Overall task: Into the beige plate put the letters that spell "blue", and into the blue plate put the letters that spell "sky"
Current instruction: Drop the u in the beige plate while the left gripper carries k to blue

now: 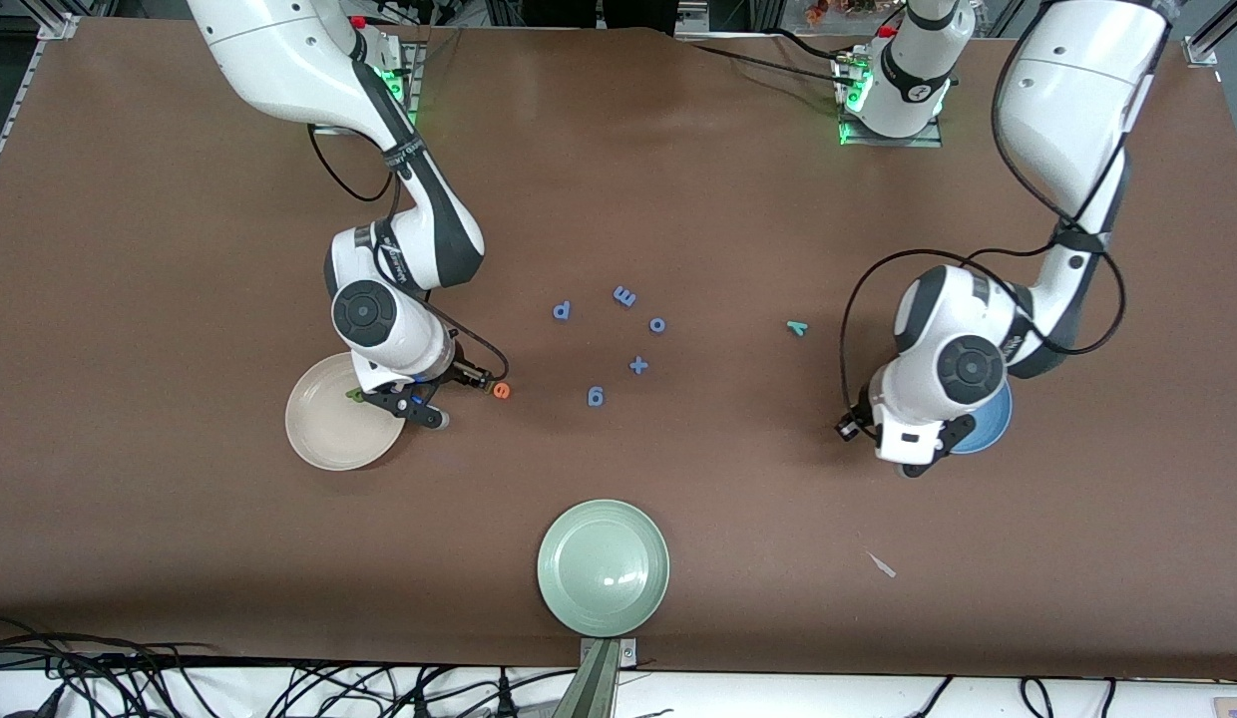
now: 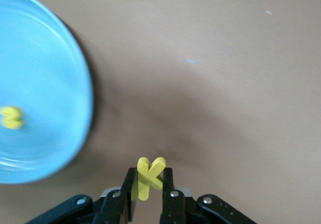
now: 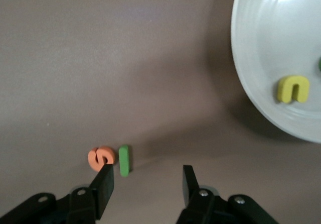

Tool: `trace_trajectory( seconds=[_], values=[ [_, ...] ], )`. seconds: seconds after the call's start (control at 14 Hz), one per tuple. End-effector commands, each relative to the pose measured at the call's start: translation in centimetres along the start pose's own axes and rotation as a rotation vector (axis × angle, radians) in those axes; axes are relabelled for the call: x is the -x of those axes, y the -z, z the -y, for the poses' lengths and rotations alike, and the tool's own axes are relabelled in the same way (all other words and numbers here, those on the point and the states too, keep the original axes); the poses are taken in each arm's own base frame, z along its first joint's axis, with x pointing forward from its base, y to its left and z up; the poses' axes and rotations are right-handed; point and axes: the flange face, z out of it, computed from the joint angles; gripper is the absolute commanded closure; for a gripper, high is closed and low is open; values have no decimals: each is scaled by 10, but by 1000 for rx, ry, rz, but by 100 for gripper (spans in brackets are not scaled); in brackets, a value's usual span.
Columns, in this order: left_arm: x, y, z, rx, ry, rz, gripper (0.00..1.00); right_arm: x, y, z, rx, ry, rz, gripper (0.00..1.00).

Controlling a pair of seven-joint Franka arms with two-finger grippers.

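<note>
My left gripper (image 2: 149,171) is shut on a yellow k (image 2: 150,180), over bare table just beside the blue plate (image 2: 45,78). A yellow s (image 2: 11,117) lies in that plate. In the front view this gripper (image 1: 910,465) hangs by the plate's rim (image 1: 990,431), and a teal y (image 1: 797,327) lies on the table farther from the camera. My right gripper (image 3: 145,183) is open and empty above the table beside the beige plate (image 3: 256,88). An orange e (image 3: 101,158) and a green l (image 3: 124,160) lie side by side near one finger. A yellow u (image 3: 292,89) rests in the beige plate.
Blue letters and a plus sign (image 1: 637,365) lie scattered mid-table: p (image 1: 562,311), o (image 1: 657,324) and others. A pale green plate (image 1: 604,566) sits near the front edge. A green piece (image 1: 355,396) shows on the beige plate's rim side by the right gripper (image 1: 424,411).
</note>
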Motion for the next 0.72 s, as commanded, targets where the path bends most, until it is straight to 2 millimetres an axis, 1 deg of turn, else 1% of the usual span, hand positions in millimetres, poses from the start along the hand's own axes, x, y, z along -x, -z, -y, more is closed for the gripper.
trace_trajectory(
  seconds=[0.0,0.07,0.14,0.21,0.29,0.36,0.43,0.5,0.57,0.64],
  values=[
    [-31,11,55,-33,-89,1,92,-5,-11,3,-19,-18,-12,37],
    [-47,17,72,-21,-112,1,92,-1,-13,6,-17,-13,-7,37],
    [-55,14,83,-22,-128,8,92,4,-19,7,-8,-8,0,37],
    [-58,6,92,-30,-154,22,90,6,-22,7,-5,-23,3,37],
    [-64,-5,106,-35,-176,37,89,11,-23,12,-5,-22,3,37],
    [-69,-11,119,-30,-184,40,89,14,-29,16,-4,-15,-2,37],
    [-68,-19,123,-28,-192,42,88,13,-32,16,-8,-14,-9,37],
    [-66,-24,123,-23,-195,39,83,13,-35,15,-5,-14,-8,37],
    [-65,-28,123,-25,-199,45,68,13,-36,15,-5,-16,-8,37],
    [-63,-28,120,-24,-203,45,54,13,-37,15,-4,-16,-7,37]
  ],
)
